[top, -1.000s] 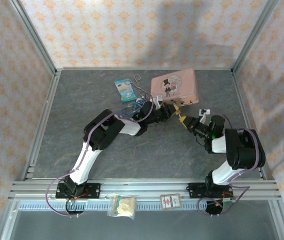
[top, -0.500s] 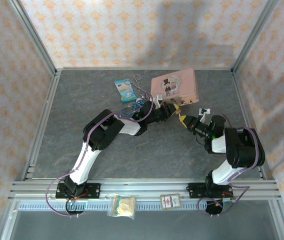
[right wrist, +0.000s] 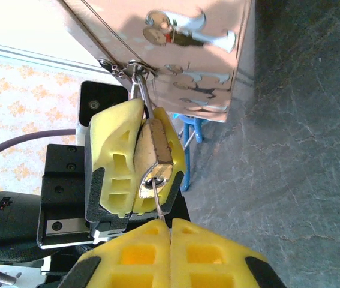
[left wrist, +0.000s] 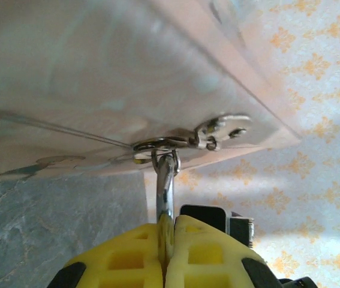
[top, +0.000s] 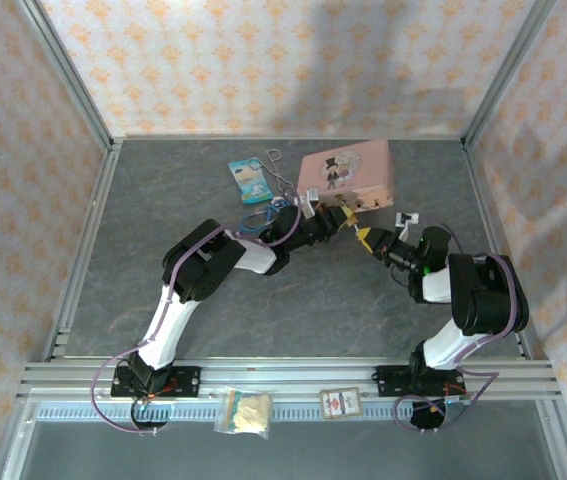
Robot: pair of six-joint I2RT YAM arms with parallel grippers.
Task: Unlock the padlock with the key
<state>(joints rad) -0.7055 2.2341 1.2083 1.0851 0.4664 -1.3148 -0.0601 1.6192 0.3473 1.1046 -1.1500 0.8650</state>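
The small brass padlock (right wrist: pixel 156 150) is clamped between the yellow fingers of my left gripper (left wrist: pixel 167 227), which is shut on it. Its silver shackle (left wrist: pixel 165 191) hooks through the hasp ring on the front of the pink tin (top: pixel 348 172). My right gripper (right wrist: pixel 171 225) is shut on the key (right wrist: pixel 158 205), whose thin blade reaches into the keyhole in the padlock's bottom face. In the top view, the left gripper (top: pixel 346 216) and the right gripper (top: pixel 364 236) meet tip to tip just in front of the tin. The key's head is hidden between the pads.
A blue carabiner (top: pixel 257 216) lies beside the left wrist, with a blue picture card (top: pixel 250 181) and a wire clip (top: pixel 275 160) farther back. A plastic bag (top: pixel 244 411) and a small card (top: pixel 340 403) rest on the front rail.
Both grippers, still joined at the padlock, have shifted slightly toward the tin. Both grips are unchanged.
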